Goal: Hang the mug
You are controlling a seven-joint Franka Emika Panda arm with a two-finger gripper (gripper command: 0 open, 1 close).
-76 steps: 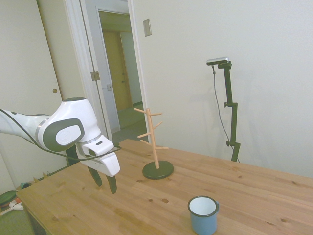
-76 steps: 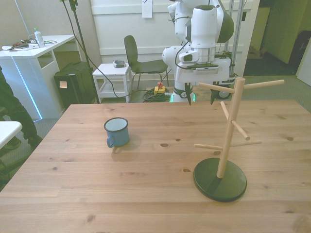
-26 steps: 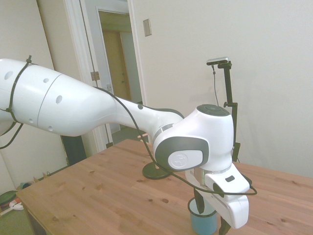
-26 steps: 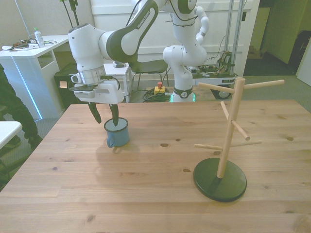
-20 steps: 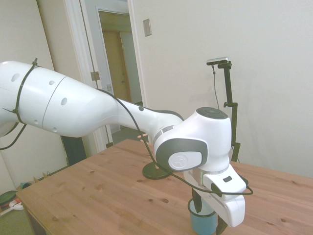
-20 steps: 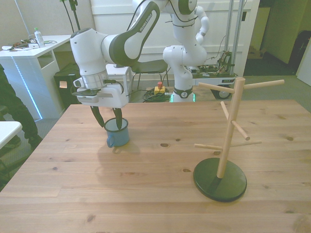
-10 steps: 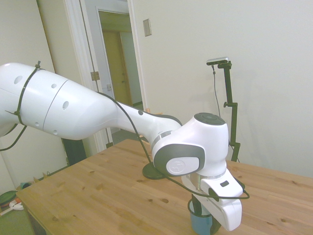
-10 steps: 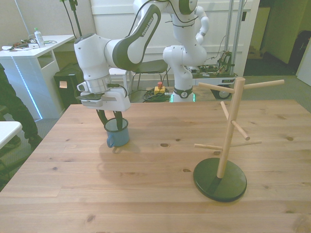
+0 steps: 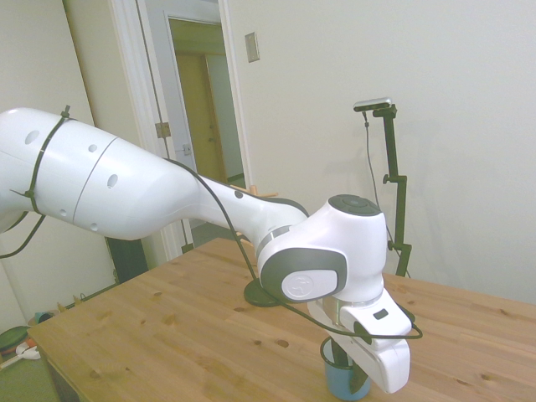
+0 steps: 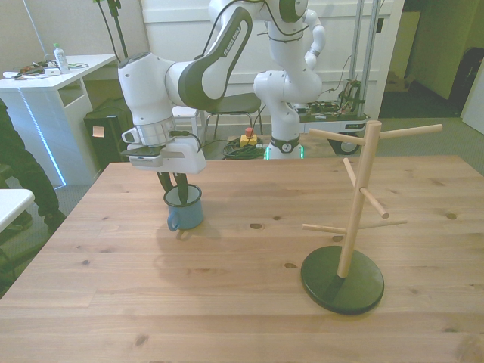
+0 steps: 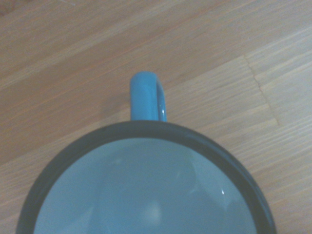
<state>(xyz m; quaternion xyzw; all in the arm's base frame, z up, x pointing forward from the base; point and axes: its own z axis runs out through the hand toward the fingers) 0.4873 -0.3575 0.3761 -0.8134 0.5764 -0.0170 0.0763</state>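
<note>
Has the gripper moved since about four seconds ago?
Yes. In the front view the gripper has crossed from near the peg stand to the front view's left and come down over the mug.

The mug point(image 10: 184, 209) is small, light-blue enamel, with a pale interior and a dark rim. It stands upright on the wooden table point(image 10: 242, 302), mouth up, toward the front view's left and well apart from the wooden peg stand point(image 10: 344, 227) at about its 4 o'clock. In the front view its handle point(image 10: 173, 222) points toward roughly 7 o'clock. In the side view its body and part of its rim and interior show. The wrist view shows the rim point(image 11: 146, 127) only as a partial arc; the inside looks empty, though the focus is soft.
</note>
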